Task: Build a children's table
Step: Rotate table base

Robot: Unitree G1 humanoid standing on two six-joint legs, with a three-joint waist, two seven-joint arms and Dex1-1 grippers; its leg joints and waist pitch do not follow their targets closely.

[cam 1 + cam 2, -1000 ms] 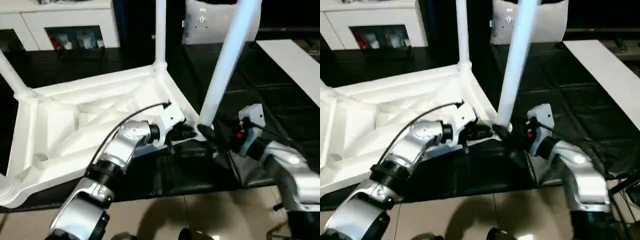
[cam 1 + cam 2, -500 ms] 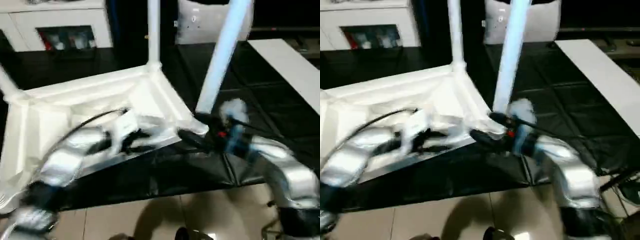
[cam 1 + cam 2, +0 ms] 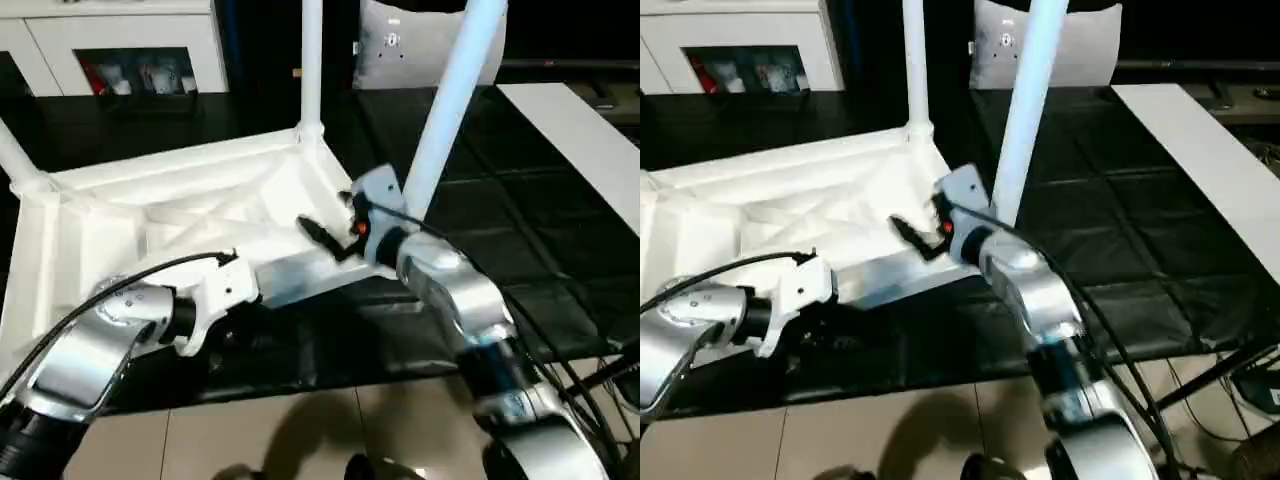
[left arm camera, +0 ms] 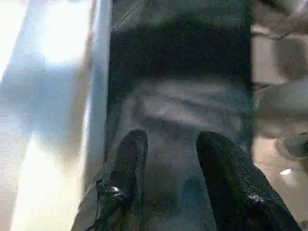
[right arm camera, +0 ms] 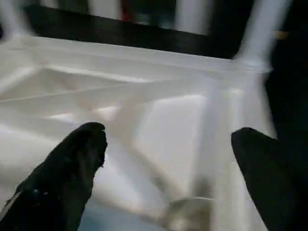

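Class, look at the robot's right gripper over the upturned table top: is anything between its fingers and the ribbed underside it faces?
Nothing visible does. The right gripper hangs open above the table top, near the corner where a leg stands, with only bare white ribs facing its fingers.

Your upturned table top point(image 3: 170, 215) lies on the dark mat point(image 3: 520, 240), with legs standing up from its corners: one at the far corner point(image 3: 311, 60), one at the near right corner point(image 3: 447, 110). Behind it to the left stands a cabinet point(image 3: 120, 45); a flat board point(image 3: 580, 130) lies to its right.
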